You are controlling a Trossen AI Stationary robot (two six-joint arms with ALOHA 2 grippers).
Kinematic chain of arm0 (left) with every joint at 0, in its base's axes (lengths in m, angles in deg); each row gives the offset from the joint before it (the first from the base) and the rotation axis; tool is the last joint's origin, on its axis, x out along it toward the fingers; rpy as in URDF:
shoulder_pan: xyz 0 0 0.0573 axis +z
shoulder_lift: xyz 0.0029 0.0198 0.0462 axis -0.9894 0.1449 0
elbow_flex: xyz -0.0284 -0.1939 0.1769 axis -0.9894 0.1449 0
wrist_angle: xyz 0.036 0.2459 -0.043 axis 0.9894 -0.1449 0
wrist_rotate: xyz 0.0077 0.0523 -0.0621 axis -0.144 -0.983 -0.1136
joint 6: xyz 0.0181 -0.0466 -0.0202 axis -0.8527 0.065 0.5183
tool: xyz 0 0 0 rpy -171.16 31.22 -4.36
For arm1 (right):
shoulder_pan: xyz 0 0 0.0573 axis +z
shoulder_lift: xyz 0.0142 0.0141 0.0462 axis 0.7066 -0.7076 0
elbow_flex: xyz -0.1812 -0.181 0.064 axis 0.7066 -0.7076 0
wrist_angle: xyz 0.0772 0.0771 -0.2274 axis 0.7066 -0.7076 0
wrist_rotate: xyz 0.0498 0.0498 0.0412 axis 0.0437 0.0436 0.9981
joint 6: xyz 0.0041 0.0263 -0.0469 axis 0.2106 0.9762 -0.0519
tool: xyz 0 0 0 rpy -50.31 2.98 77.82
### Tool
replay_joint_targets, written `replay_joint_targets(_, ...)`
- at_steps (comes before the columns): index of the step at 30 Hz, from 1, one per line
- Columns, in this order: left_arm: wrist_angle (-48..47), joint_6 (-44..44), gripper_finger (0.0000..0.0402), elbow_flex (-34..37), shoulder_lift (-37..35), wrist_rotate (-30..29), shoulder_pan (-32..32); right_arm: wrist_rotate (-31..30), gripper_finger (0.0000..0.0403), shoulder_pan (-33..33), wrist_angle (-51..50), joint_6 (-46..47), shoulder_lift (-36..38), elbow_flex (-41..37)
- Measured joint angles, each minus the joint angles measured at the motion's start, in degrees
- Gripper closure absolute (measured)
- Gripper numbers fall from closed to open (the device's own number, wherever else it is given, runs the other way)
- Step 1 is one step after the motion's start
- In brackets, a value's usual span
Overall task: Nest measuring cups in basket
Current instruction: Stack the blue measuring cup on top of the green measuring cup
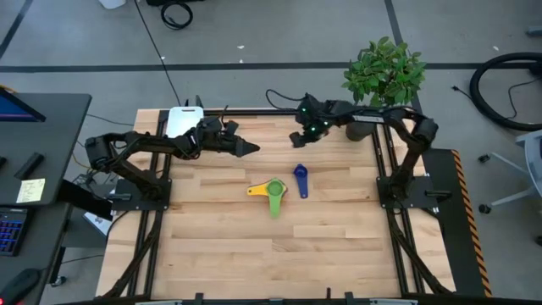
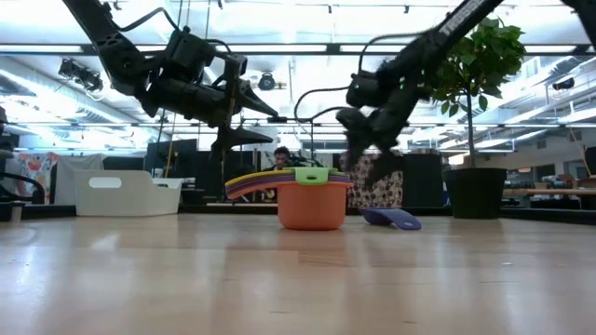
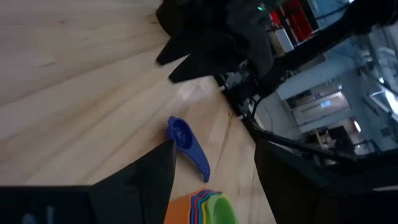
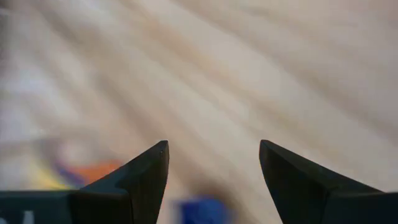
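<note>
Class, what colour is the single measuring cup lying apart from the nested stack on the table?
Dark blue. The lone measuring cup shows best in the left wrist view.

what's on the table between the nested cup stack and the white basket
Only bare wood. In the high view, nothing rests on the table between the nested cup stack and the white basket; the left gripper hangs above that stretch.

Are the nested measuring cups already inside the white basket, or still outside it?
Outside. The nested measuring cups stand on the bare table mid-table, while the white basket sits apart at the far left edge.
</note>
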Motion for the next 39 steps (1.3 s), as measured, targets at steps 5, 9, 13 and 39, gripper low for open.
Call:
replay_joint_targets(5, 0.87, 0.84, 0.0178, 0.0, 0.04, 1.92, 0.59, -6.0, 0.0148, 0.94, -13.05, -2.02, 4.14, 1.96)
replay_joint_targets(9, 2.77, 1.37, 0.0178, 0.0, 0.07, 2.35, 0.63, 1.02, 0.0148, 1.29, -15.1, -1.3, 6.33, 1.96)
replay_joint_targets(13, 4.45, 1.37, 0.0178, 0.0, 0.07, 2.35, 0.61, 4.34, 0.0148, 1.36, -11.77, -1.68, 6.74, 1.96)
replay_joint_targets(39, 6.42, 1.27, 0.0178, 0.0, 0.07, 2.35, 0.61, 4.41, 0.0148, 3.19, 24.85, 10.2, 6.69, 1.96)
